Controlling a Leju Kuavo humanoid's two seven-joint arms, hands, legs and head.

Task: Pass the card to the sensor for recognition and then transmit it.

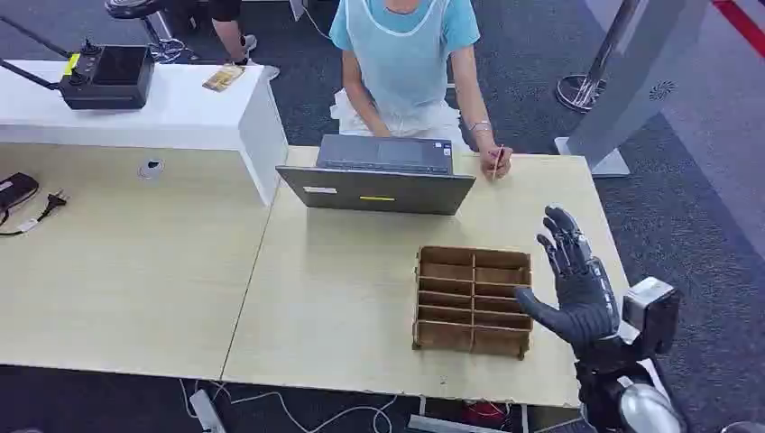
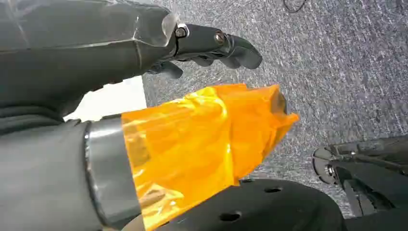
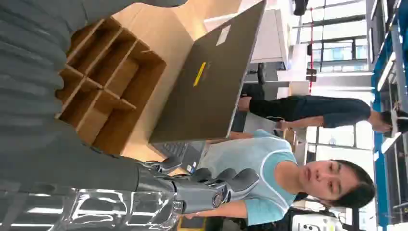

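Note:
My right hand (image 1: 577,284) is raised over the table's right edge, just right of the wooden divided box (image 1: 473,299). Its fingers are spread and it holds nothing. The right wrist view shows its fingers (image 3: 211,185) pointing toward the laptop (image 3: 207,82) and the person behind it. That person's hand holds a thin reddish object (image 1: 497,161) upright by the laptop (image 1: 377,176); I cannot tell whether it is the card. My left hand (image 2: 144,48) hangs over grey carpet, empty, its thumb (image 2: 202,139) wrapped in orange film.
A person in a blue shirt (image 1: 406,45) sits at the table's far side behind the laptop. A black device (image 1: 106,77) stands on the white bench (image 1: 198,113) at the back left. A plug and cable (image 1: 41,209) lie at the left.

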